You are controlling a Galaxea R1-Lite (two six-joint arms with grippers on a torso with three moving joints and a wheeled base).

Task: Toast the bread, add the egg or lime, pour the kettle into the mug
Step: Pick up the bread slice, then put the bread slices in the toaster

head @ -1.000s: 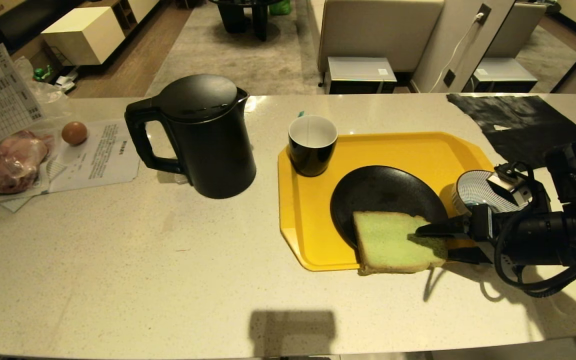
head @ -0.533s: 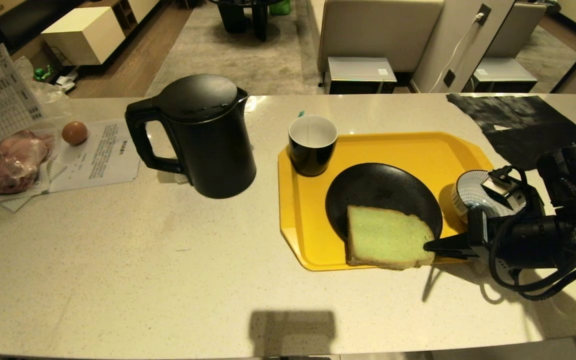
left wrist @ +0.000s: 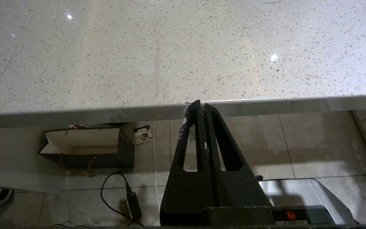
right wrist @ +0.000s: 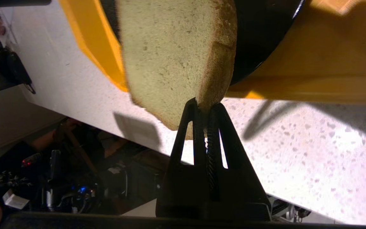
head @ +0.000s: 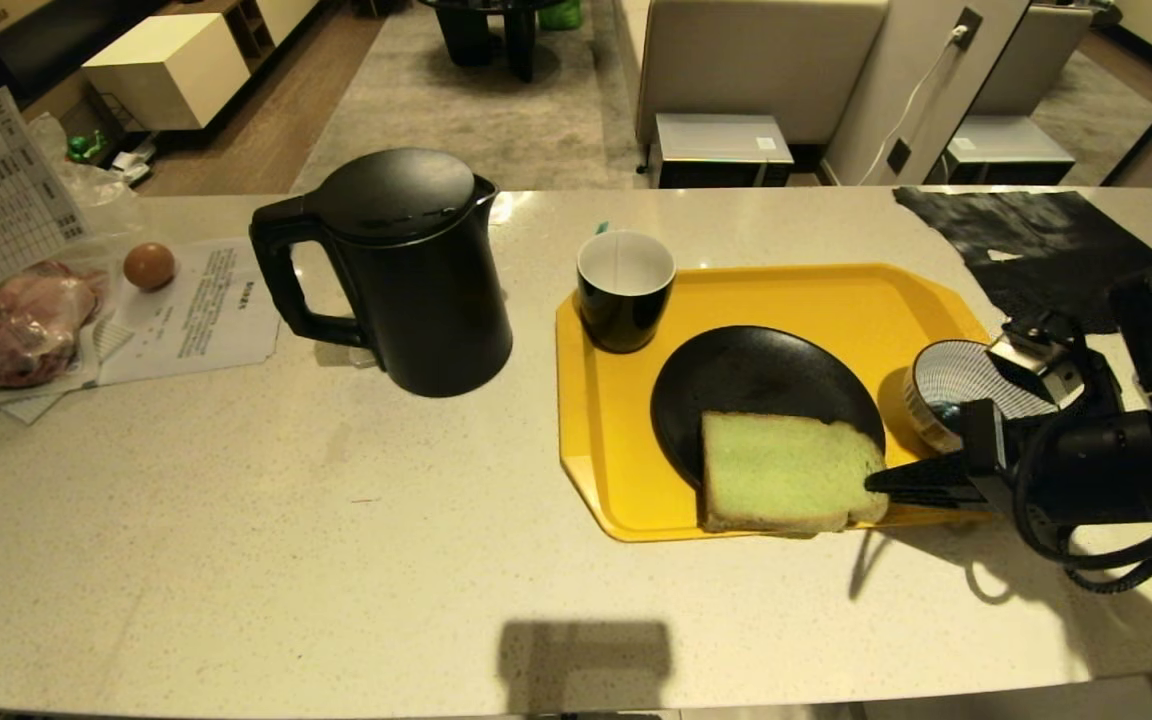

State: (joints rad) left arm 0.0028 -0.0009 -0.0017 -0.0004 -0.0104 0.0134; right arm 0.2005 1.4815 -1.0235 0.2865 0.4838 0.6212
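Green bread (head: 781, 470) lies partly on the black plate (head: 756, 385), its crust corner clamped in the right gripper (head: 876, 487) jaws; left gripper (left wrist: 201, 106) clenched empty.

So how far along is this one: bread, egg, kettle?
Early. In hand: the right gripper is shut on a corner of the bread, which overhangs the black plate and yellow tray. No toaster is visible. Left: the mug looks empty, the kettle stands upright, and the left gripper is parked shut above the counter edge.
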